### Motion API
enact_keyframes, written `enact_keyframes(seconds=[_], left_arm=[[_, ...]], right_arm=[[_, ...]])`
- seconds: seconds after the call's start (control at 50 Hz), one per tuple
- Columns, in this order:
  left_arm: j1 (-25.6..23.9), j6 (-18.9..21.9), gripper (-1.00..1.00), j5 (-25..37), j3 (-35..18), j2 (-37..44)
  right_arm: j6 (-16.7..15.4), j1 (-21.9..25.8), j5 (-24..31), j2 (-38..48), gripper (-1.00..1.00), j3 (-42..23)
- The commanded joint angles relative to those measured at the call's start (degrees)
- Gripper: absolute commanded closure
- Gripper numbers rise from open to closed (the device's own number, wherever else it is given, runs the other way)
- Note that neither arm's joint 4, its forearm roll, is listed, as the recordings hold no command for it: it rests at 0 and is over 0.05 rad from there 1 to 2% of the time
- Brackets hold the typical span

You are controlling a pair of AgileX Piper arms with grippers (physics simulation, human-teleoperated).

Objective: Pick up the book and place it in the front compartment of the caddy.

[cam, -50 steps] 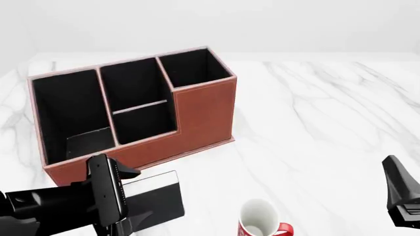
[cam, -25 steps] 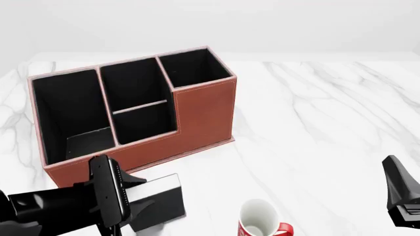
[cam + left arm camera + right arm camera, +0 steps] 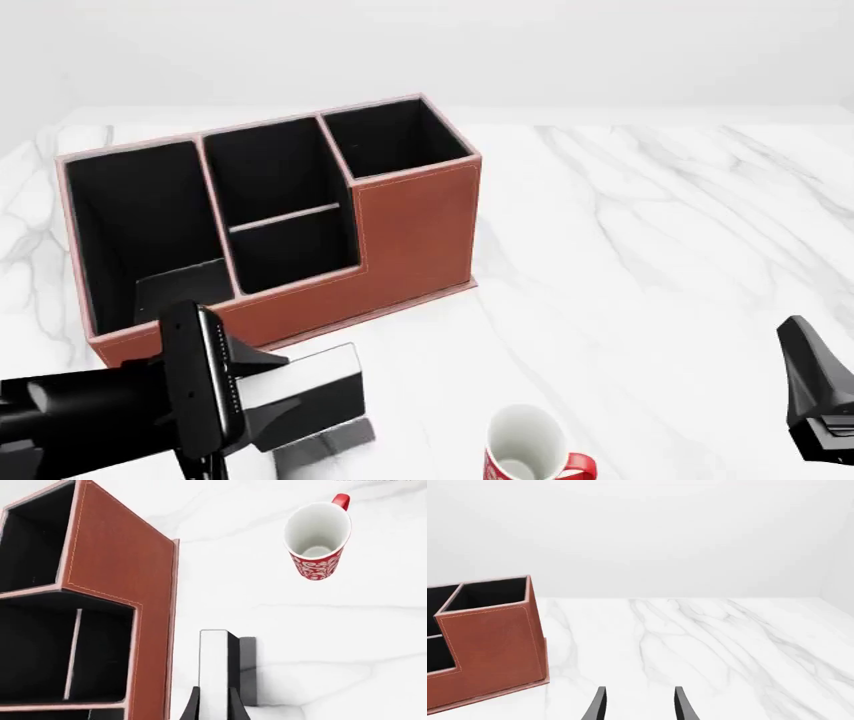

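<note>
The book point(image 3: 320, 392), thin and black with a white page edge point(image 3: 213, 667), hangs a little above the table with my left gripper point(image 3: 271, 395) shut on it; a shadow lies beneath it. In the left wrist view it stands edge-on between the fingers point(image 3: 235, 706). The reddish-brown caddy point(image 3: 414, 225) stands just beyond the book, its low front compartment point(image 3: 296, 250) behind the stepped wall. It also fills one side of the left wrist view as the caddy point(image 3: 117, 575). My right gripper point(image 3: 639, 706) is open and holds nothing; it sits far to the right point(image 3: 811, 385).
A red-and-white mug point(image 3: 527, 448) stands upright near the table's front edge, right of the book; the mug point(image 3: 317, 535) also shows in the left wrist view. White marble table point(image 3: 641, 230) stretches to the right of the caddy.
My left gripper has risen and drawn back to the left with the book, which now hangs off the table over its shadow. The right arm has not moved.
</note>
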Motion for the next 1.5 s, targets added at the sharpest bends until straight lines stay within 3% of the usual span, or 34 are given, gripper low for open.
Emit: enact_keyframes(seconds=[0.02, 0.56, 0.62, 0.72, 1.02, 1.2, 1.5], left_arm=[[0.78, 2.84, 1.0, 4.57, -4.17, -2.51], [6.28, 9.23, 1.0, 6.96, -11.54, -1.42], [7.92, 12.32, 1.0, 5.59, -9.92, -1.26], [8.37, 12.78, 1.0, 5.03, -11.41, -0.27], [12.62, 20.01, 1.0, -0.56, -10.93, 1.32], [15.53, 27.65, 1.0, -7.51, -8.39, 0.63], [15.4, 30.28, 1.0, -9.22, -9.51, 0.13]], right_arm=[[-0.01, -0.01, 0.02, -0.06, -1.0, 0.02], [-0.01, 0.0, 0.02, -0.06, -1.0, 0.02], [0.0, 0.0, 0.02, -0.06, -1.0, 0.02], [0.0, 0.0, 0.02, -0.06, -1.0, 0.02], [-0.01, -0.01, 0.02, -0.06, -1.0, 0.02], [0.0, -0.01, 0.02, -0.06, -1.0, 0.02], [-0.01, -0.02, 0.02, -0.06, -1.0, 0.02]])
